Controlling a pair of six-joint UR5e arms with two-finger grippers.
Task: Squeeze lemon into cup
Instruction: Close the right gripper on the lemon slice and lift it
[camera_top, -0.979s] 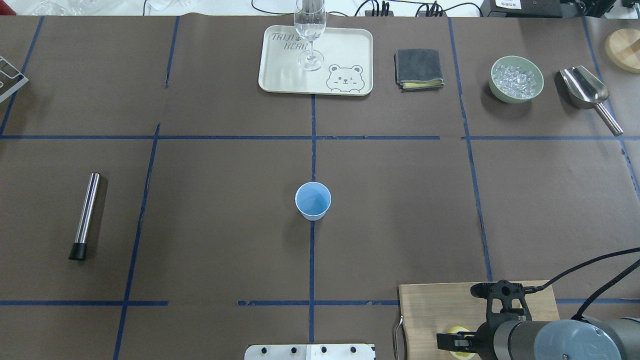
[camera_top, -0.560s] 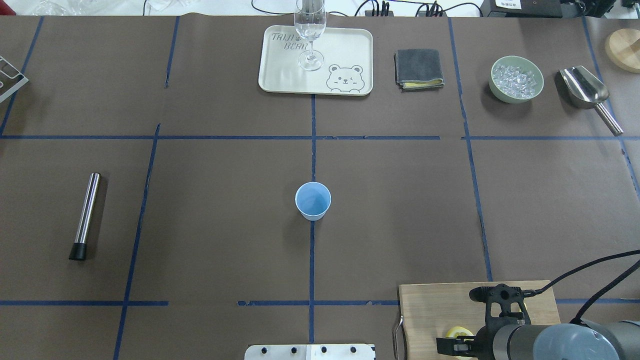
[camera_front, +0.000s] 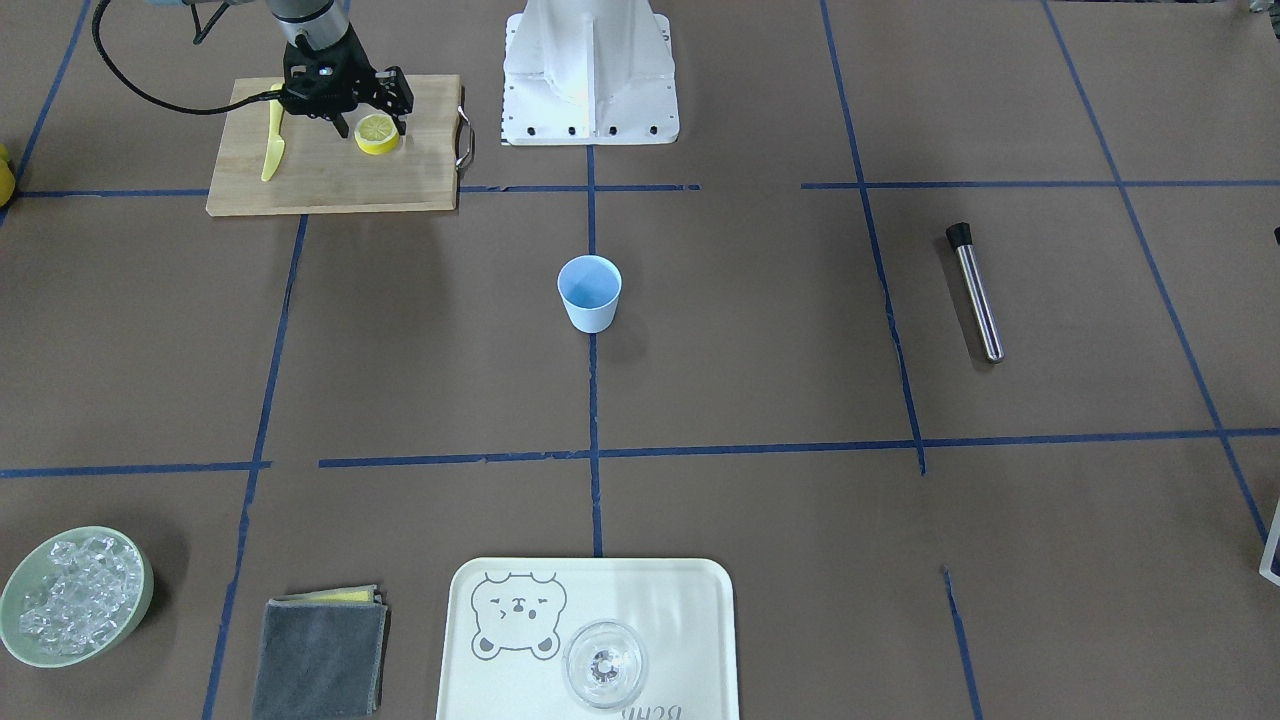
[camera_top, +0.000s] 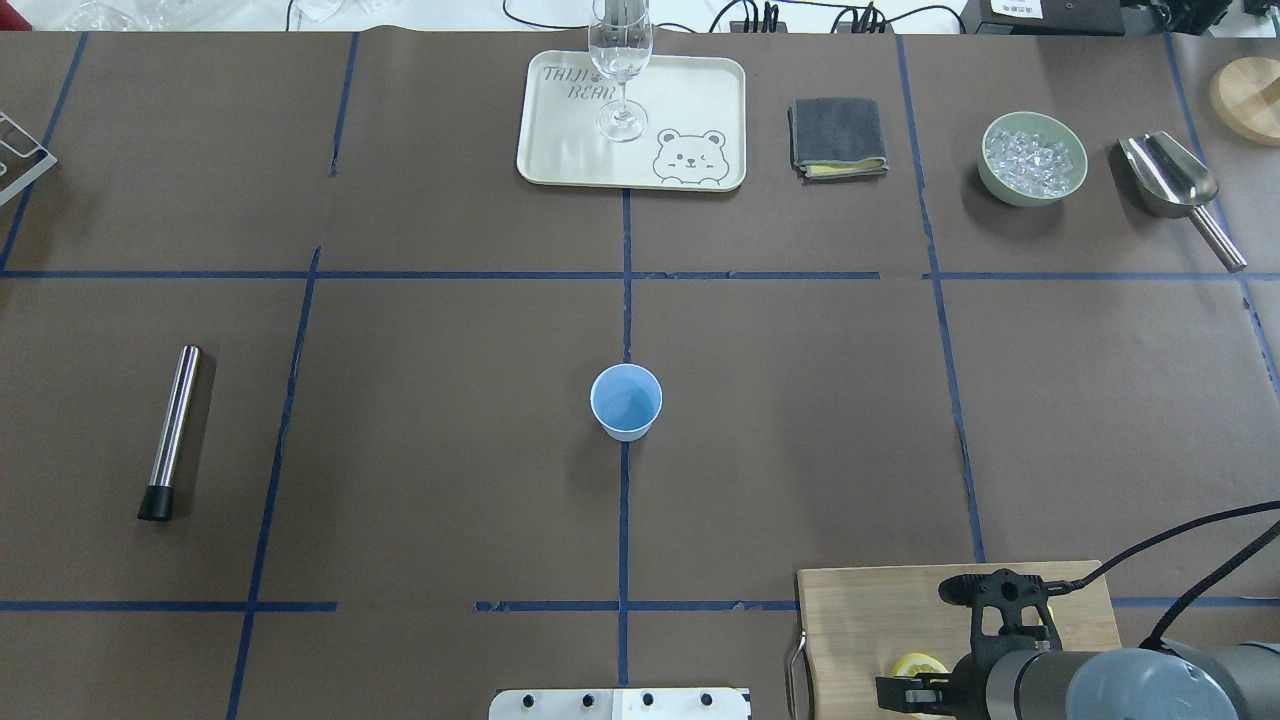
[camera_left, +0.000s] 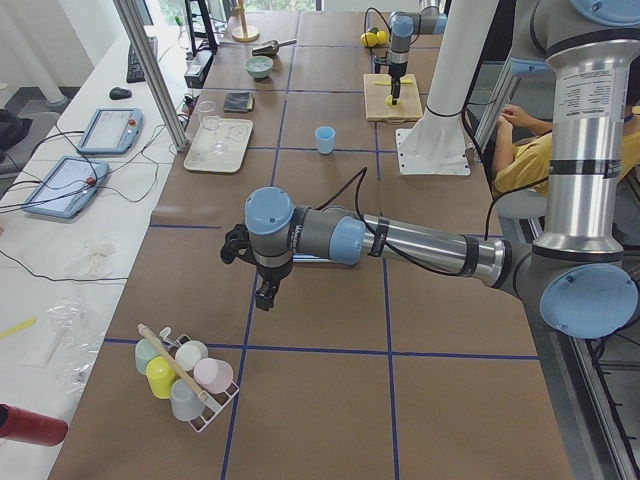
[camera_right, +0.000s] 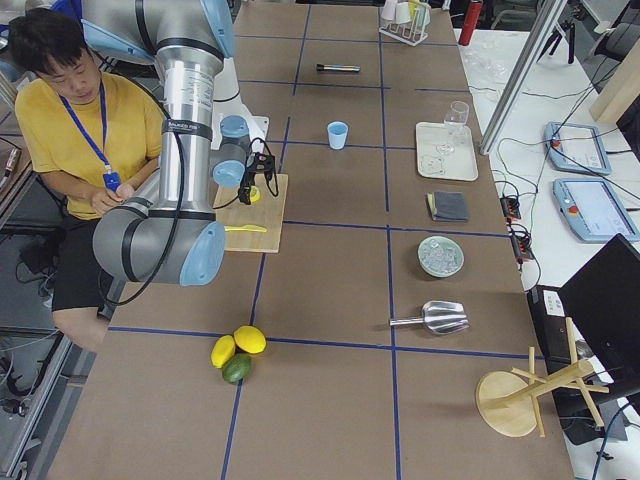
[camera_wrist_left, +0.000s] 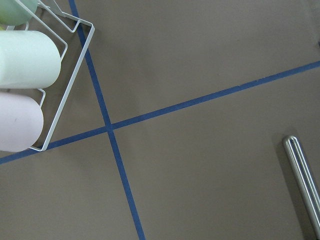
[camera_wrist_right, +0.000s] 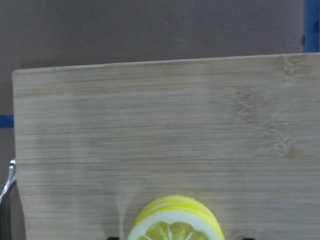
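The lemon (camera_front: 377, 133) is a thick stack of slices with a yellow rind, lying on the wooden cutting board (camera_front: 330, 175) at the robot's right. My right gripper (camera_front: 372, 125) is open and low over the board, with a finger on each side of the stack. In the right wrist view the lemon (camera_wrist_right: 175, 220) sits at the bottom centre. The light-blue cup (camera_front: 589, 290) stands upright at the table's middle, far from both grippers. My left gripper (camera_left: 262, 297) hovers over the table at the robot's far left; I cannot tell whether it is open or shut.
A yellow knife (camera_front: 272, 145) lies on the board beside the gripper. A steel muddler (camera_front: 975, 292) lies on the robot's left. On the far side are a tray (camera_front: 680, 590) with a clear glass (camera_front: 604, 665), a grey cloth (camera_front: 320, 655) and an ice bowl (camera_front: 75, 595). A cup rack (camera_left: 185, 375) is near the left gripper.
My right gripper has shifted slightly toward the robot over the board, so more of the lemon stack shows. The cup has not moved.
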